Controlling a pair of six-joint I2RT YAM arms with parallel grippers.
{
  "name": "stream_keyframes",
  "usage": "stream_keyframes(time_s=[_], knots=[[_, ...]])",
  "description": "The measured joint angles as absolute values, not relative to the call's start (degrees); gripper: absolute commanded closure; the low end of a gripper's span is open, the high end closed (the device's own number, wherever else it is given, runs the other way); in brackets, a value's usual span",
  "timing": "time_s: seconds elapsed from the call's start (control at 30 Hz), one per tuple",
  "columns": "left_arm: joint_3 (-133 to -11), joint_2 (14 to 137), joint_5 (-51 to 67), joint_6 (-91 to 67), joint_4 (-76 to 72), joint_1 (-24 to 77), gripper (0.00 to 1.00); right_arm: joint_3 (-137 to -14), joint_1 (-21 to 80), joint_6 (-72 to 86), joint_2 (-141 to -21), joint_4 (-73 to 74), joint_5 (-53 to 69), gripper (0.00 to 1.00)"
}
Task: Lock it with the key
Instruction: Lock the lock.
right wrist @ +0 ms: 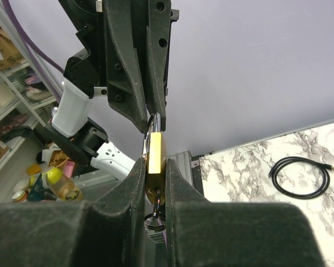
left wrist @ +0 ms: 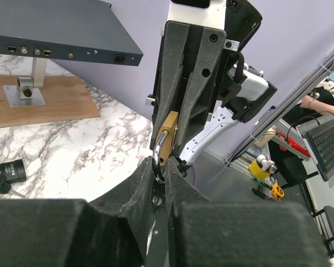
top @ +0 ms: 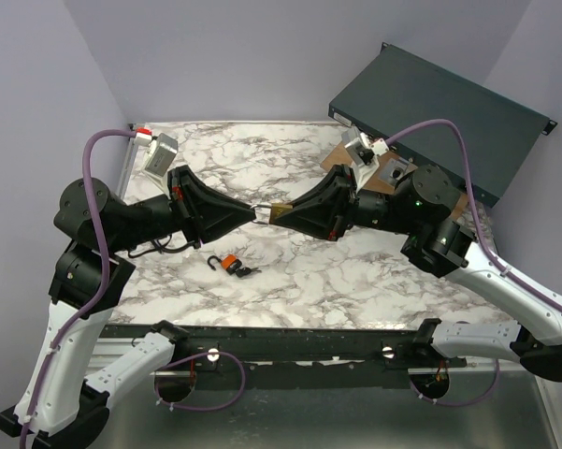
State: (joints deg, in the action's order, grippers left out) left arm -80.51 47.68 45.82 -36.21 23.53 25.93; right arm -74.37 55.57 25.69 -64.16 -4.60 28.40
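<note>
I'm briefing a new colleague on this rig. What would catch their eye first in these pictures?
The two arms meet tip to tip above mid-table: the left gripper pinches the shackle of a brass padlock while the right gripper clamps its body. Nearer the bases, a small orange padlock lies on the marble table, shackle open, and a dark rack unit sits at the far right.

Over the white marble tabletop (top: 355, 271), the black left gripper (top: 252, 213) and right gripper (top: 286, 213) meet tip to tip — a small brass padlock (top: 280, 209) pinched between them.
</note>
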Motion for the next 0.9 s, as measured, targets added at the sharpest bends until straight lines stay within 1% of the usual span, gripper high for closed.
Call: stream_keyframes(time_s=[0.2, 0.9], knots=[[-80.5, 47.7, 45.8, -36.0, 23.6, 25.9, 1.0, -74.4, 55.6, 26.6, -64.2, -4.6, 29.8, 0.99], [-79.0, 46.2, 44.8, -34.7, 23.4, 25.9, 1.0, -74.8, 55.4, 30.6, -66.3, -5.7, 31.2, 0.99]])
